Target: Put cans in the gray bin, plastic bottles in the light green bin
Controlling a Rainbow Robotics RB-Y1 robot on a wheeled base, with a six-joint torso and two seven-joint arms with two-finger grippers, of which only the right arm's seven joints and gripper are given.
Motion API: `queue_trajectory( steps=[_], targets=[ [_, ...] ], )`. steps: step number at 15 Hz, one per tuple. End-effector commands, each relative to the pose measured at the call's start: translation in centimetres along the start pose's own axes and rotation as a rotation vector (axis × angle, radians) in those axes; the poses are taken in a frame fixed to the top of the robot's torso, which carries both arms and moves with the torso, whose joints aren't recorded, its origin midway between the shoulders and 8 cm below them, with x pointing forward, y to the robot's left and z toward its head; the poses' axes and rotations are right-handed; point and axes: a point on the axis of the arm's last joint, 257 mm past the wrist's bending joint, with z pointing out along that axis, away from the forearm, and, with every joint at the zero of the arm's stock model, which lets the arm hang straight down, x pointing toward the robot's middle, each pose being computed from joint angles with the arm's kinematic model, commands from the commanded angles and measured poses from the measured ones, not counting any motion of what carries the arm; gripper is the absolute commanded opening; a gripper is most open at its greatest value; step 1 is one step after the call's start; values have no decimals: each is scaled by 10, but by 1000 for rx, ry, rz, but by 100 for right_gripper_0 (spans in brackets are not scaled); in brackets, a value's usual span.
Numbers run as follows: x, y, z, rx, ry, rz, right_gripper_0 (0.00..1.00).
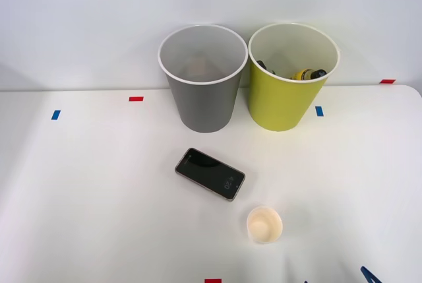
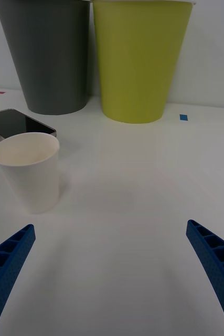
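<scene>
Cans aren't in your right gripper (image 2: 110,226): its fingers (image 2: 9,257) are spread wide, empty, over the table (image 2: 138,184) near a paper cup (image 2: 28,170). The can (image 1: 196,66) seems to be that faint pinkish shape inside the gray bin (image 1: 198,108); it's likely light, thin-walled and slick, so pinch mid-body gently.

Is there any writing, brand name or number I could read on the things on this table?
Only the phone's clock can be read.
Phone: a clock on its dark screen, reading 4:20.
Gray bin, light green bin, paper cup: plain, no lettering.
Things inside the light green bin: too small to tell.
</scene>
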Motion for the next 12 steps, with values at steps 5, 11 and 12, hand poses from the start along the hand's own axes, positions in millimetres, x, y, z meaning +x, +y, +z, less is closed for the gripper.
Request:
queue_trajectory(
  steps=[5,11,12],
  targets=[
    [0,0,0,0,0,0,100],
    [0,0,0,0,0,0,100],
    [0,0,0,0,0,0,100]
  ],
)
